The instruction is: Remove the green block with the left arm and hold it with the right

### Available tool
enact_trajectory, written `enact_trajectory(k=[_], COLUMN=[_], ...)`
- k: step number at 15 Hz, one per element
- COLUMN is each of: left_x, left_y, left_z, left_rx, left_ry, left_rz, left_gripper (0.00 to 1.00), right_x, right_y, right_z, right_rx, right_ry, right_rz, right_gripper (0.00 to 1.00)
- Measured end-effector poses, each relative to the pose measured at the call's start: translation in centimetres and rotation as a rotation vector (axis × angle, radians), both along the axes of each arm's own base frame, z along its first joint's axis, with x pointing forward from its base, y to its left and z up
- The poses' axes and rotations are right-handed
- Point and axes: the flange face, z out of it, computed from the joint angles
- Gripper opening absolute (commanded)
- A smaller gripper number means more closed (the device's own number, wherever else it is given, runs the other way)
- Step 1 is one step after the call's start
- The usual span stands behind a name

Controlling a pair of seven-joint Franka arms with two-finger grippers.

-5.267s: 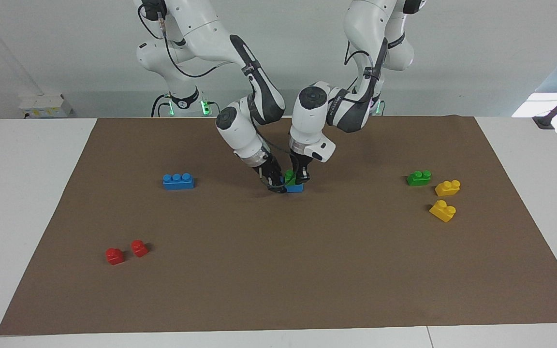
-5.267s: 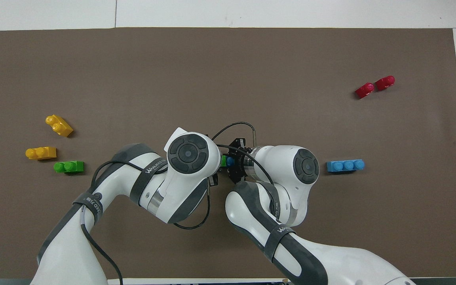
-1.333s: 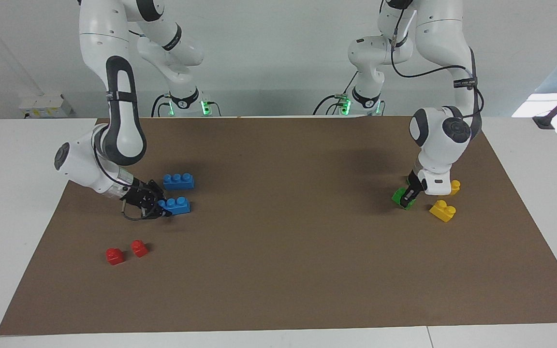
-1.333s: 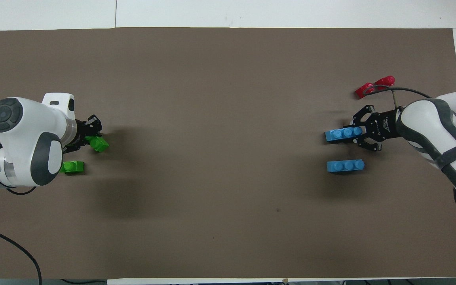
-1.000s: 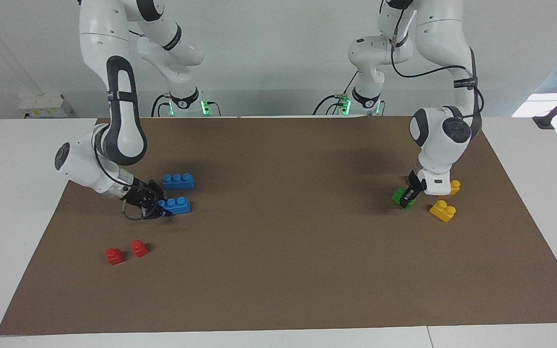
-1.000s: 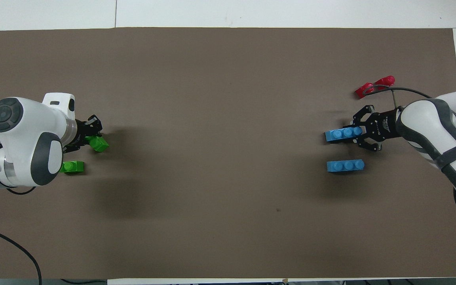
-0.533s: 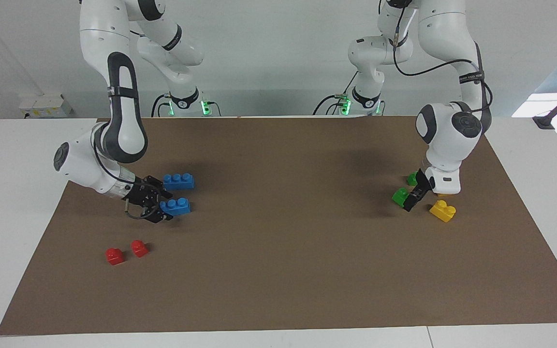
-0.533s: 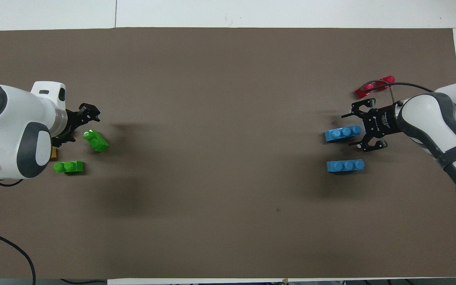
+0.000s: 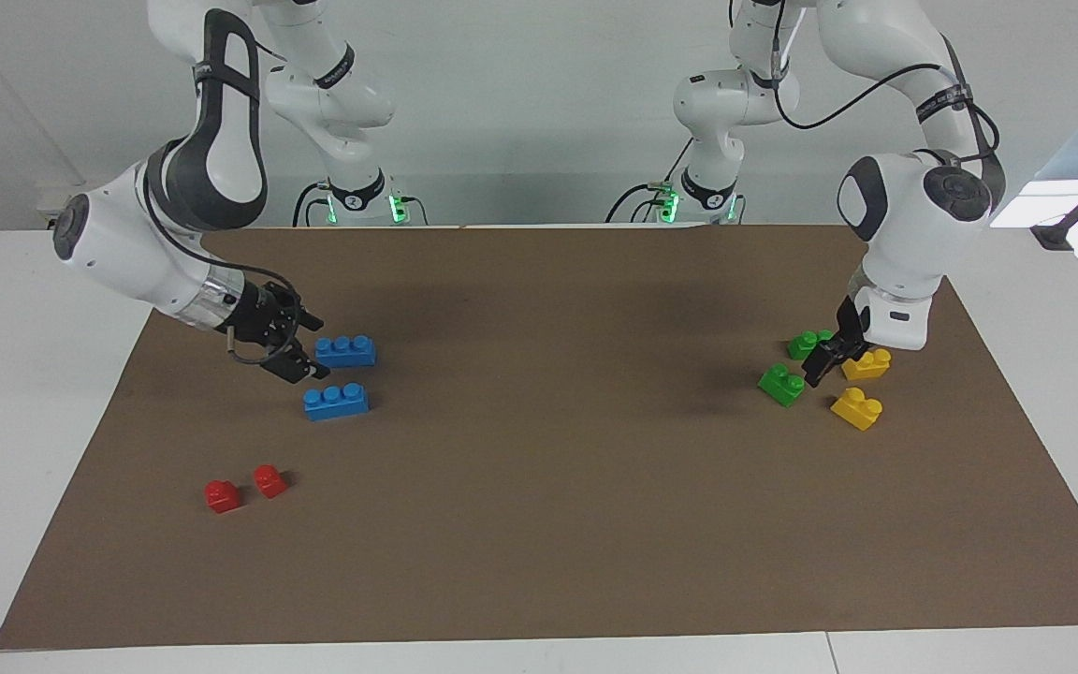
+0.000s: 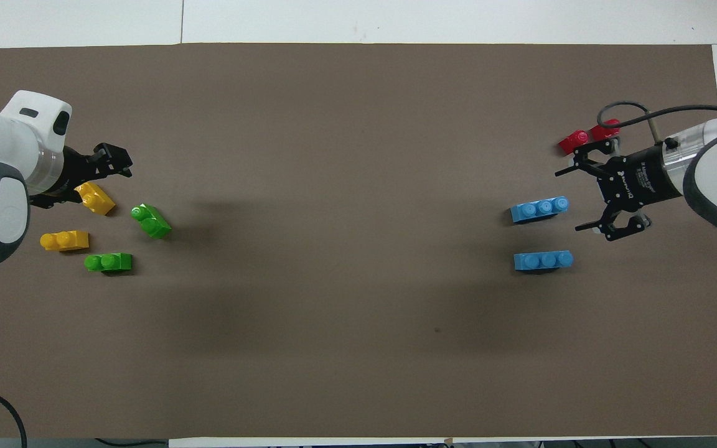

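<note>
At the left arm's end of the brown-covered surface (image 9: 539, 524), the small bright green two-stud plastic block (image 9: 781, 383) lies free beside the raised left pincer (image 9: 824, 357), fingers apart, while the right pincer (image 9: 300, 347), fingers apart, hovers beside two blue three-stud plastic bricks (image 9: 337, 400)

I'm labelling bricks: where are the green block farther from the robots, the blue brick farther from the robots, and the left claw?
green block (image 9: 781, 383), facing view, top face.
blue brick (image 9: 337, 401), facing view, front face.
left claw (image 9: 829, 353), facing view, between fingertips.
</note>
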Motion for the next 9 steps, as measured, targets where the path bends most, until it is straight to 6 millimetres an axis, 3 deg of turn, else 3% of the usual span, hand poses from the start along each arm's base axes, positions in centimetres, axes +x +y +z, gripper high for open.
enact_trajectory(k=[5,7,9], left_x=[-3.2,-4.3,-4.9], left_y=[0.3,0.3,0.4], left_z=[9.1,11.7,13.5], left_rx=[0.020,0.025,0.030], left_ry=[-0.020,-0.022,-0.007], left_rz=[-0.092,-0.111,-0.176], left_gripper=[1.00,1.00,1.00], right_x=[-3.0,-3.7,-3.9], right_y=[0.4,0.3,-0.1], right_z=[10.7,13.7,15.2], right_rx=[-0.080,-0.128,-0.169], right_ry=[-0.109,-0.165,-0.221], right_rz=[0.178,0.293,0.442], right_gripper=[1.00,1.00,1.00])
